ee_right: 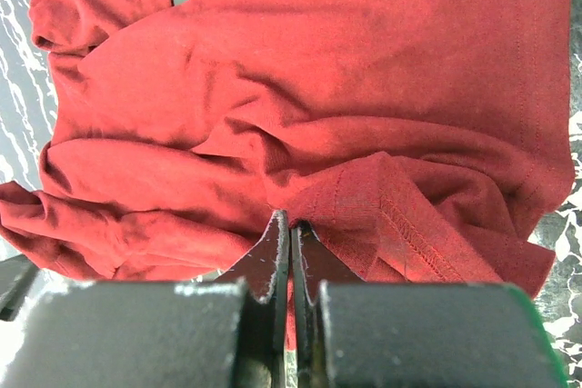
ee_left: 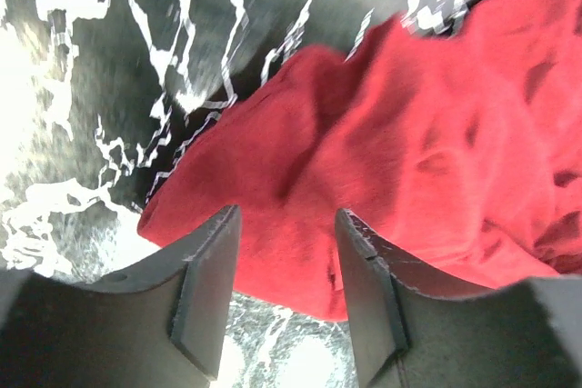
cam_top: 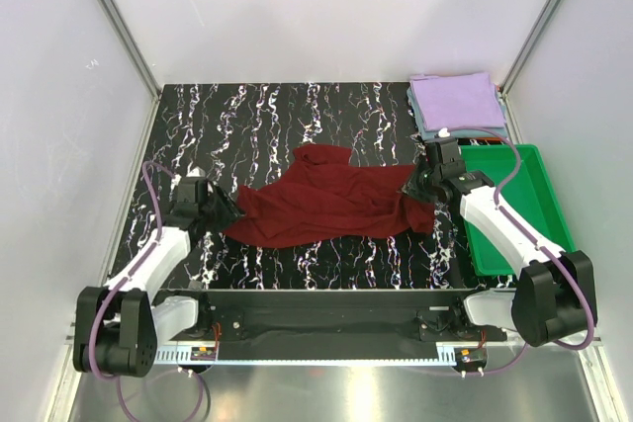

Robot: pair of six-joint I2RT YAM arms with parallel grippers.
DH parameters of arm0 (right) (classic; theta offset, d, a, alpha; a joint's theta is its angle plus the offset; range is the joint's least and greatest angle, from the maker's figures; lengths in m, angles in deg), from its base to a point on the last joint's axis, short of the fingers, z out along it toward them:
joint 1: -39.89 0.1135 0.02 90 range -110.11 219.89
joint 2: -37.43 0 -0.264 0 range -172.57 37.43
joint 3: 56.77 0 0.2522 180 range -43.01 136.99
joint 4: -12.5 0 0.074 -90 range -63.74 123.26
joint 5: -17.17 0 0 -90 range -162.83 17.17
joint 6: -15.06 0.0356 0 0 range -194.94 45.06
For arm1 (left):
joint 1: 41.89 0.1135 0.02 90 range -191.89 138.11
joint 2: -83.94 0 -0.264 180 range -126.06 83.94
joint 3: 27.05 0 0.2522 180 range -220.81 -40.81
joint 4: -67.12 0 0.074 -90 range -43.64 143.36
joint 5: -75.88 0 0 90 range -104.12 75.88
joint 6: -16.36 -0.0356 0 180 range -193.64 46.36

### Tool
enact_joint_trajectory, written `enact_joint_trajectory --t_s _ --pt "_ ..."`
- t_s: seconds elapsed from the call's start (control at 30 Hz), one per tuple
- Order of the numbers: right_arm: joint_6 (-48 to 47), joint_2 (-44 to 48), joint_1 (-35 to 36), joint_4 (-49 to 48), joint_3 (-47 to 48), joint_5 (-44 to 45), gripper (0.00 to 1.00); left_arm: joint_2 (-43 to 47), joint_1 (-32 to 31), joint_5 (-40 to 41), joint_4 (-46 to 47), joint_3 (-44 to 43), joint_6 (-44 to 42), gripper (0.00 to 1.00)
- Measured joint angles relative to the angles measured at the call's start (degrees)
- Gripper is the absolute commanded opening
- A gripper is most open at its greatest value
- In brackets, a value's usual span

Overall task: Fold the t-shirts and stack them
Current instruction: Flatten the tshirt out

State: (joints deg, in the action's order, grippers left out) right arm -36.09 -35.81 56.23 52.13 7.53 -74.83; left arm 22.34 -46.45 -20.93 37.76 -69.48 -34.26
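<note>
Rightward, green tray [cam_top: 534, 195], lavender tee [cam_top: 457, 98] behind it; left jaws spread, right jaws pinching maroon tee [cam_top: 331, 205].

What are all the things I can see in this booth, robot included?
maroon t-shirt: one, dark red, crumpled at the table's middle
lavender t-shirt: one, pale purple, folded, far right corner
grey-blue t-shirt: one, folded, under the lavender t-shirt
green tray: one, right side of the table
table: one, black with white marbling
left gripper: one, black, open at the maroon t-shirt's left edge
right gripper: one, black, shut on the maroon t-shirt's right edge
</note>
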Motion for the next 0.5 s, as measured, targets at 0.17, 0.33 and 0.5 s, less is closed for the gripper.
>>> enact_joint_trajectory --t_s 0.17,0.33,0.5 --pt "0.0 -0.6 0.0 0.5 0.1 0.0 0.0 -4.7 0.0 -1.0 2.6 0.9 1.3 0.5" --pt "-0.1 -0.7 0.0 0.5 0.1 0.0 0.0 -6.9 -0.2 -2.0 5.0 0.9 2.1 0.49" --pt "0.0 -0.8 0.0 0.5 0.1 0.0 0.0 -6.9 -0.5 -1.9 5.4 0.5 2.1 0.47"
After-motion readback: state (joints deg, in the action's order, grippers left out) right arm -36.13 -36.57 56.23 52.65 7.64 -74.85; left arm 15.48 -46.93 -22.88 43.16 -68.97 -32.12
